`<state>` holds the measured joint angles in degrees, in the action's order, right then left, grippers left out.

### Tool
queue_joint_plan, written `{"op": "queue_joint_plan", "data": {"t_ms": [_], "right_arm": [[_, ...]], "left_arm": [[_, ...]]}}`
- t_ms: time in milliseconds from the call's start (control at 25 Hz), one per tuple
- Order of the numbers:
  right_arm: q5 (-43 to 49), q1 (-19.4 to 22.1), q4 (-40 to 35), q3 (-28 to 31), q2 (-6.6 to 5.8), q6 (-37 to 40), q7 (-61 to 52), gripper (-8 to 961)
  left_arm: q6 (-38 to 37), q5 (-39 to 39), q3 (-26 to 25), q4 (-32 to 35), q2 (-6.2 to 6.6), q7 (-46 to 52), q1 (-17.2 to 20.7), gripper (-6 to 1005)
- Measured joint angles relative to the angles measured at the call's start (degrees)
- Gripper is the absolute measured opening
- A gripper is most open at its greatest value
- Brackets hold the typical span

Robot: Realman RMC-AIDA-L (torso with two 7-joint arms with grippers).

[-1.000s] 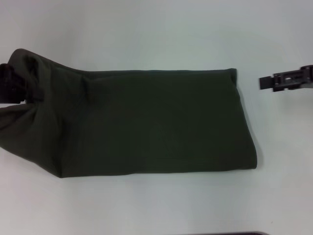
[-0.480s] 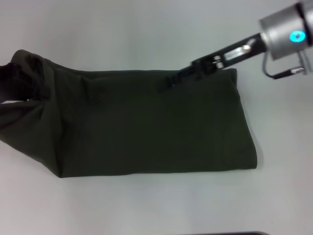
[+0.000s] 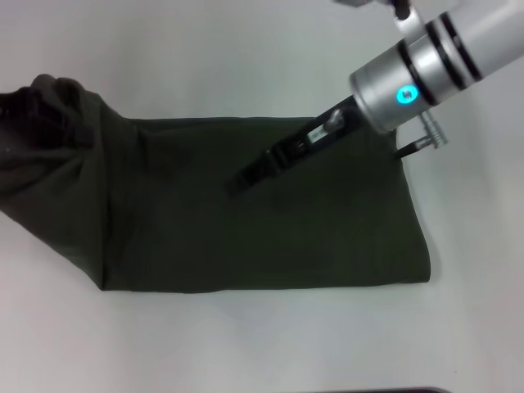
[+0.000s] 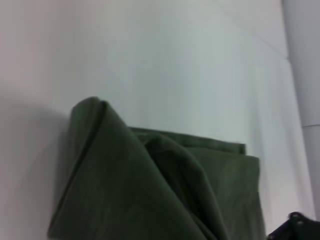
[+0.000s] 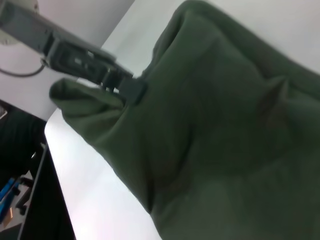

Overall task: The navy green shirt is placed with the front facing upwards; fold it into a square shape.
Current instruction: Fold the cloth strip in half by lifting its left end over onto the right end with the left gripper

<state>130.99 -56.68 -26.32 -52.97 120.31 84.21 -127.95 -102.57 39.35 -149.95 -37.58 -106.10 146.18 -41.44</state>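
Note:
The navy green shirt (image 3: 246,229) lies on the white table as a long folded band, plain green side up. Its left end (image 3: 57,115) is bunched and lifted off the table. In the right wrist view my left gripper (image 5: 125,89) is shut on that raised fold of cloth (image 5: 85,97); in the head view the dark cloth hides it. My right gripper (image 3: 248,178) reaches in from the upper right and hovers low over the middle of the shirt. The left wrist view shows the lifted fold (image 4: 125,175) with the flat layers behind it.
Bare white table (image 3: 246,344) surrounds the shirt on all sides. A dark table edge and dark floor (image 5: 30,200) show in the right wrist view beyond the shirt's lifted end.
My right arm has swung in from the right edge to over the shirt's middle. The left end of the shirt has risen a little higher in my left gripper.

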Motion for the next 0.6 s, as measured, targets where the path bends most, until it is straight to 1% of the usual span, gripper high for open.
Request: {"op": "queue_joint_plan", "data": {"t_ms": [40,240,360,480,600], "right_arm": [[-1.57,-0.21,0.82,-1.62,0.01,-0.83,0.12,447],[-11.94,-0.53,3.9,-9.55,0.4,-4.13,0.06,202],[-18.57,-0.86,5.58,-14.12,0.61,-5.81,0.16,110],[-24.33,-0.99,7.41,-19.56,0.86,-9.26,0.15,17],[-29.77,-0.77,9.05,-24.97,1.14,-14.51,0.1,18]], "left_arm": [[-0.21,0.36,0.04,-0.23,0.01,-0.1,-0.02,37],[-0.77,0.84,0.04,-1.12,0.02,-0.17,-0.05,37],[-0.83,0.9,-0.2,-1.17,0.02,-0.18,-0.03,37],[-0.83,1.01,-0.23,-1.18,0.02,-0.18,0.01,37],[-0.69,1.16,-0.25,-1.18,0.02,-0.19,0.03,37]]}}
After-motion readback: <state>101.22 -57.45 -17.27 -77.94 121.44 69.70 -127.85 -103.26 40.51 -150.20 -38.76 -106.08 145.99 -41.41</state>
